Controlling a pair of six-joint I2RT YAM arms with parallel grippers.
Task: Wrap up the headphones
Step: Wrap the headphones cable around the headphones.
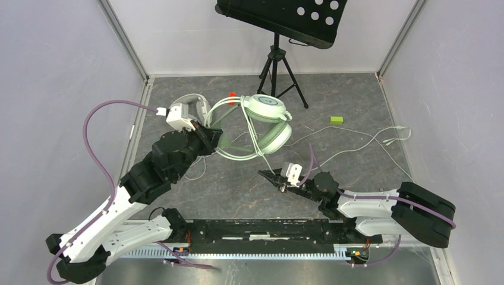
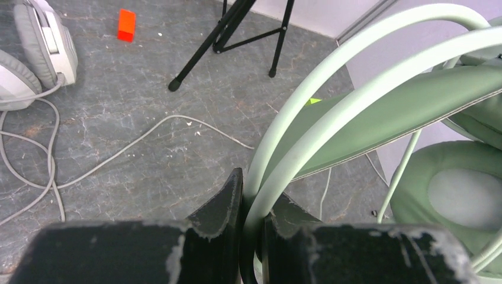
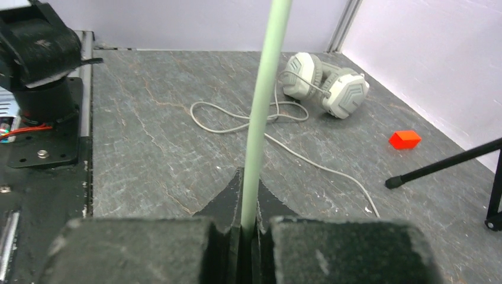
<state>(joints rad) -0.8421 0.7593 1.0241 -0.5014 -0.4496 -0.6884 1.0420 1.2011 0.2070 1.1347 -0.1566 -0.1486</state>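
The mint-green headphones (image 1: 268,119) hang lifted at the table's middle. My left gripper (image 1: 214,135) is shut on their headband; in the left wrist view the jaws (image 2: 256,201) pinch the two pale green headband tubes (image 2: 331,89), with a round ear cushion (image 2: 462,195) at the right. My right gripper (image 1: 265,174) sits in front of them, shut on their thin green cable (image 3: 260,100), which rises straight out from between the jaws (image 3: 248,189). The white-grey headphones (image 1: 185,105) lie at the back left, partly behind my left wrist, and show again in both wrist views (image 2: 41,47) (image 3: 325,83).
A black tripod stand (image 1: 276,59) holding a tray stands at the back centre. An orange block (image 1: 232,95) lies by the headsets and a green block (image 1: 337,119) lies to the right. Loose pale cables (image 1: 362,142) trail across the right half. Walls close in three sides.
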